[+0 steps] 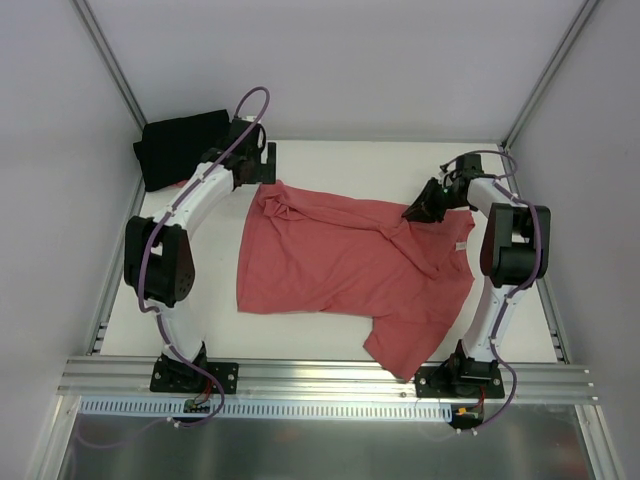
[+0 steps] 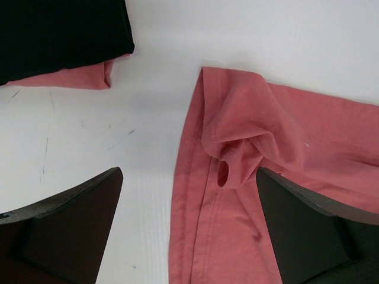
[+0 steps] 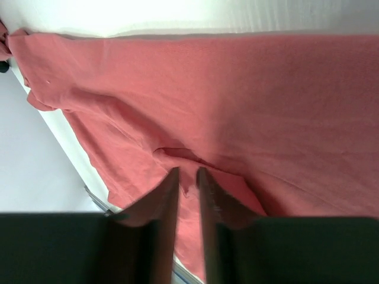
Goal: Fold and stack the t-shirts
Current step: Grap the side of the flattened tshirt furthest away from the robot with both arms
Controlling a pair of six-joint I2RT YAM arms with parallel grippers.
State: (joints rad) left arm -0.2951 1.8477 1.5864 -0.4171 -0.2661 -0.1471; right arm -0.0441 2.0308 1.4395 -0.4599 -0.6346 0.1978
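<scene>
In the top view the black t-shirt lies in the upper left corner of the table, and the left arm covers its right edge. In the left wrist view it is cut off by the upper left frame border, and a coral-red strip shows under its lower edge; it is not possible to tell which garment this strip belongs to. The coral-red t-shirt lies crumpled in the centre of the top view, its lower right part reaching towards the right arm's base, and that arm hides some of its right edge. The left gripper is over the shirt's upper left corner, between the two shirts, its fingers wide apart; the bunched corner lies between them, nearer the finger on the right of the frame. The right gripper is at the shirt's upper right part. Its fingers are almost together with a fold of red cloth pinched at the tips, and the cloth fills much of that view.
</scene>
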